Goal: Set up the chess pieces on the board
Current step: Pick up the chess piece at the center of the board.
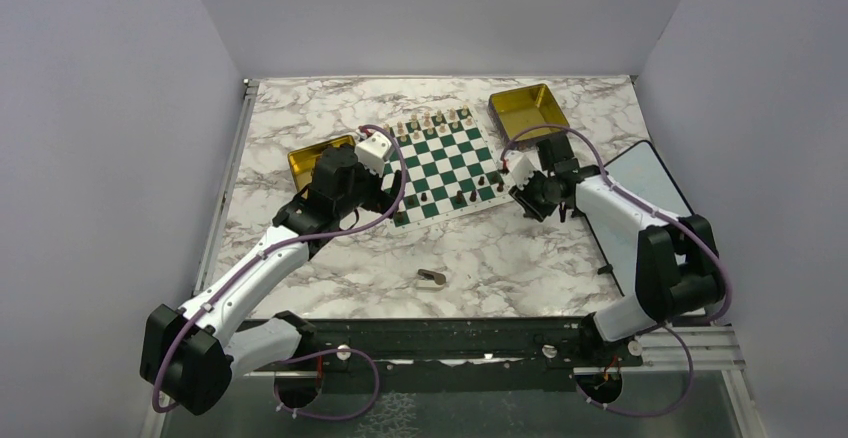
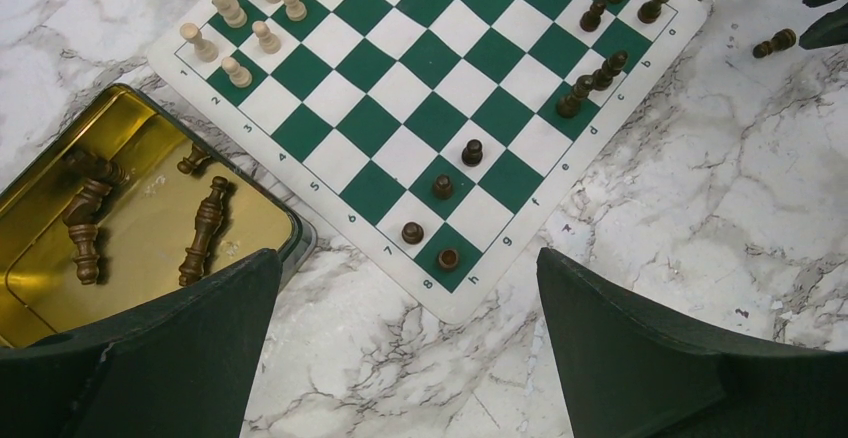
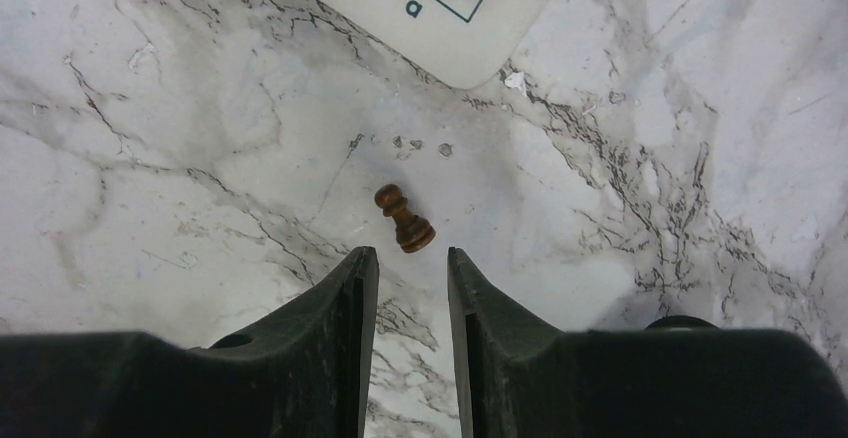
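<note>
**Right wrist view, near to far.** My right jaws stand at a narrow gap and grip nothing, their tips hovering above the bare desk (image 3: 150,158). Just ahead of them a dark pawn (image 3: 405,218) lies on its side. Its base is nearer my tips and its head points away and leftward, aslant to my closing line.

I judge the step in hand to be lifting this pawn. To do it well I should widen slightly and advance until the stem sits between the tips. I should then close across the stem, not the round head, which may squirt free.

Beyond the pawn lies a rounded corner of the board (image 3: 440,28), flat and apart from the pawn. Marble lies open on both sides, so room is ample.

**Left wrist view.** My left jaws gape fully and hold nothing. They hang over the desk between a gold tin (image 2: 140,248), in which chess pieces (image 2: 203,230) lie, and another board corner, where four dark figures (image 2: 441,187) stand. Farther off stand the pale pieces (image 2: 228,5).
</note>
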Motion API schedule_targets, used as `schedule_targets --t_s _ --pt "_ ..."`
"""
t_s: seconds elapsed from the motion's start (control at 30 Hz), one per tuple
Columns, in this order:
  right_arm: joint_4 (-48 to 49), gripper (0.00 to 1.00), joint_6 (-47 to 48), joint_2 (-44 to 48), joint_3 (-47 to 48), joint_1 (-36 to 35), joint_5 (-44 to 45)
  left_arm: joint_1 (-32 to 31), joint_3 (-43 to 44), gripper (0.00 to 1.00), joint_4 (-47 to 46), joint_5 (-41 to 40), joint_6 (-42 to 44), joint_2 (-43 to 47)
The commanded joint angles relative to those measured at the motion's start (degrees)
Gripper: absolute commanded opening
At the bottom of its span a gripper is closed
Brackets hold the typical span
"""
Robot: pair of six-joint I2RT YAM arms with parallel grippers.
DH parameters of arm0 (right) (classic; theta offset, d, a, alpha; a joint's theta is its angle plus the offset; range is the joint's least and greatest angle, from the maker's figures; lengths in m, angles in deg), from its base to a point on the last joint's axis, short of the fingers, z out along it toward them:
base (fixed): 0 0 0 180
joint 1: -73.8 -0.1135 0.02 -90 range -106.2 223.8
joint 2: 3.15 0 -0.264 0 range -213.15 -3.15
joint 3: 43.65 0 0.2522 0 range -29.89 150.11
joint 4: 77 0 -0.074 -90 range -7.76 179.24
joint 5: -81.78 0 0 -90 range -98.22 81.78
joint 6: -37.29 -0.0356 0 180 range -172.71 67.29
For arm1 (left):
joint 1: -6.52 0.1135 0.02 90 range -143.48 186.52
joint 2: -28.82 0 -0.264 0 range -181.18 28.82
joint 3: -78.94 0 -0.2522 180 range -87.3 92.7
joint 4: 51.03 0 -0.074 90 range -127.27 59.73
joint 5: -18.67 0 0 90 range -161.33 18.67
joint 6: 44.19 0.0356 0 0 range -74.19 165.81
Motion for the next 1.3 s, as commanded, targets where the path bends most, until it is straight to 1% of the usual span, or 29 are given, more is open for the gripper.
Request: schedule_targets --t_s 0.0,0.17,0.4,0.6,0.73,1.0,1.27 --pt "0.46 0.37 6.06 -3.07 1.78 0.48 -4.87 0.03 -0.72 0.99 -1.66 0.15 -0.91 1.13" --pt "0.75 0.36 8.38 -4.83 2.38 0.68 -6.22 0.03 -0.86 0.99 -1.81 -0.26 -0.82 1.07" --pt "1.73 0.36 10.32 -6.7 2.26 1.29 -4.3 0.03 -0.8 0.99 -1.82 0.15 -0.79 0.43" --pt "2.12 0.36 11.06 -6.88 1.35 1.42 -4.35 0.03 -0.81 0.99 -1.82 0.39 -0.79 0.31" --pt "2.21 0.36 10.67 -7.08 0.9 1.42 -2.4 0.03 -0.7 0.99 -1.83 1.04 -0.89 -0.16" --pt "1.52 0.35 9.45 -8.29 1.11 1.81 -2.77 0.03 -0.74 0.99 -1.96 1.39 -0.96 -0.28" --pt "0.73 0.3 8.58 -9.29 0.7 1.94 -2.67 -0.06 -0.73 0.99 -1.92 0.86 -0.91 -0.44"
